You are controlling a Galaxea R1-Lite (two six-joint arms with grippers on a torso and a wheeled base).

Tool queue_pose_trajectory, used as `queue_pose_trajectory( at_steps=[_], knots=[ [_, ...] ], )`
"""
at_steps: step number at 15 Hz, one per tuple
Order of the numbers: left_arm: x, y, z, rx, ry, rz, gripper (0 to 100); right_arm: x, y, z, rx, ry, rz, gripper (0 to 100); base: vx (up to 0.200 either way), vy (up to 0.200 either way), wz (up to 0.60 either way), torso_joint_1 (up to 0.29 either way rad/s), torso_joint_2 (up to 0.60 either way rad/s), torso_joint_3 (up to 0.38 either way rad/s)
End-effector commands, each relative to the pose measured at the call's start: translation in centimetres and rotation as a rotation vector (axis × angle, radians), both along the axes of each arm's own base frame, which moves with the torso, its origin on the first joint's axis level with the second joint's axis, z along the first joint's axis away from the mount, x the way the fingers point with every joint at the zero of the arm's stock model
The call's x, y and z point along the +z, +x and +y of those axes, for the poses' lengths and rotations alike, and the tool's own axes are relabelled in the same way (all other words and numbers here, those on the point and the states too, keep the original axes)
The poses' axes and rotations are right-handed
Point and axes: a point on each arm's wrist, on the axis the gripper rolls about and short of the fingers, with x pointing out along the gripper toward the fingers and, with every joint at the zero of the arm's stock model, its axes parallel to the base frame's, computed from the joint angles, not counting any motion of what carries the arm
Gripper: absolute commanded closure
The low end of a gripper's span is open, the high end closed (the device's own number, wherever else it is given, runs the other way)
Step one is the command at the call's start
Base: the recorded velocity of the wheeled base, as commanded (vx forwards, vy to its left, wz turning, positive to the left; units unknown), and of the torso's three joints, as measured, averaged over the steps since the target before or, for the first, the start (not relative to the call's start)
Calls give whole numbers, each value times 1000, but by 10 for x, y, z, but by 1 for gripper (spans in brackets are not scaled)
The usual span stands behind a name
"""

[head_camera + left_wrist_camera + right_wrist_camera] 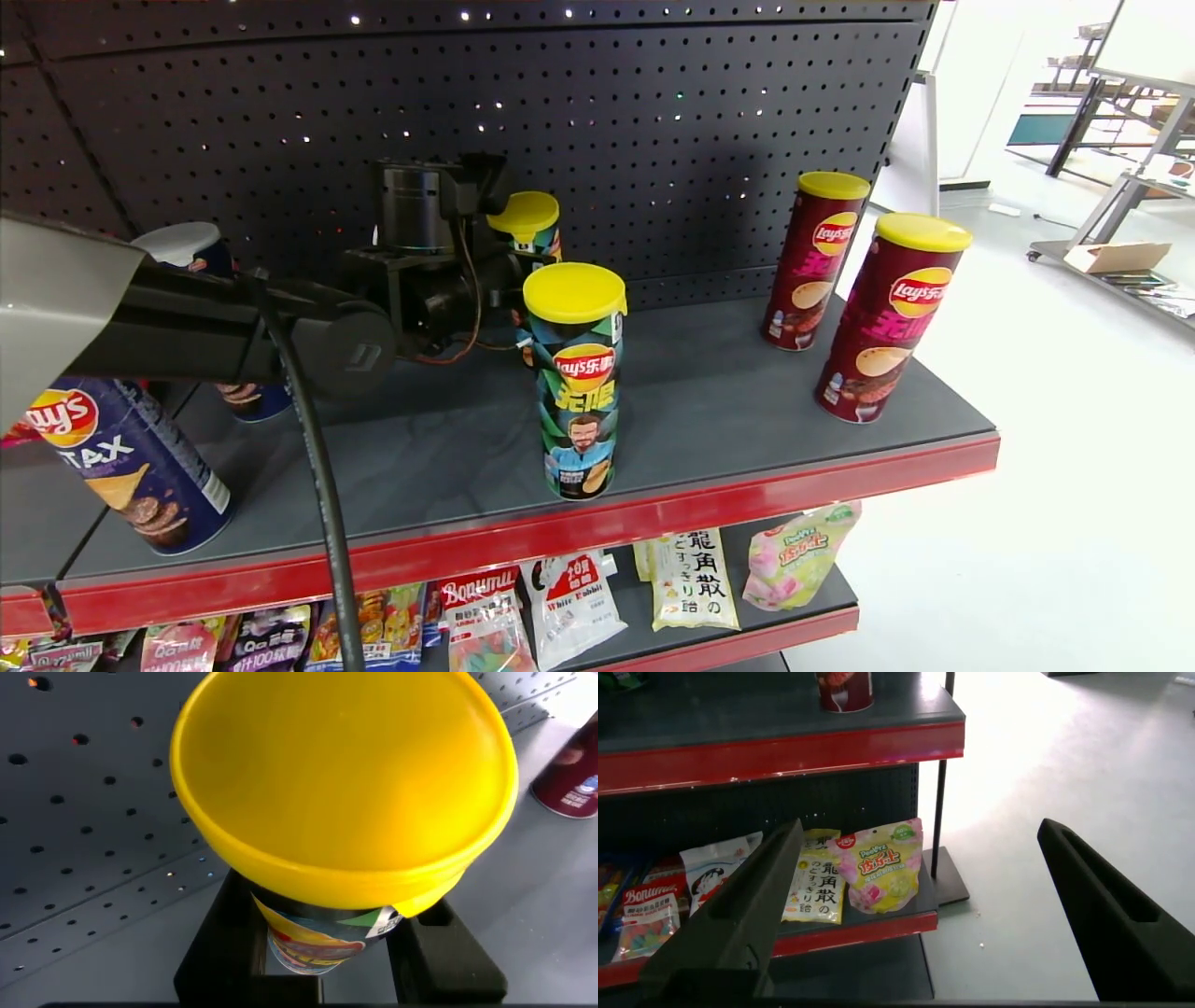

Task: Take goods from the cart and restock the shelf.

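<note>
Yellow lid (346,775) looms closest, capping the green chips can (313,938) that the left gripper (332,952) clasps from both sides, far back on the top shelf (728,392) near the pegboard (653,112). Released while tilted, it could topple into the matching front can (579,392) just ahead. Right gripper (943,905) hangs spread wide, empty

Wall: black pegboard (653,112) — light specks through holes.
Floor (1074,523): pale, glossy, right side.
Furniture: metal-framed table (1125,187) — upper right.
</note>
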Motion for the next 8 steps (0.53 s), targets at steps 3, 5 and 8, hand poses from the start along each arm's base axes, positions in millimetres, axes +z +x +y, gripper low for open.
queue_pose_trajectory(
  at_steps=[3,5,8],
  knots=[
    [1,-1,0,0,-9,4,100,0,0,0,0,0,1,0,0,0,0,0,0,0],
    [1,-1,0,-1,-12,3,100,0,0,0,0,0,1,0,0,0,0,0,0,0],
    [0,-1,0,-3,-11,4,100,0,0,0,0,0,1,0,0,0,0,0,0,0]
  ],
)
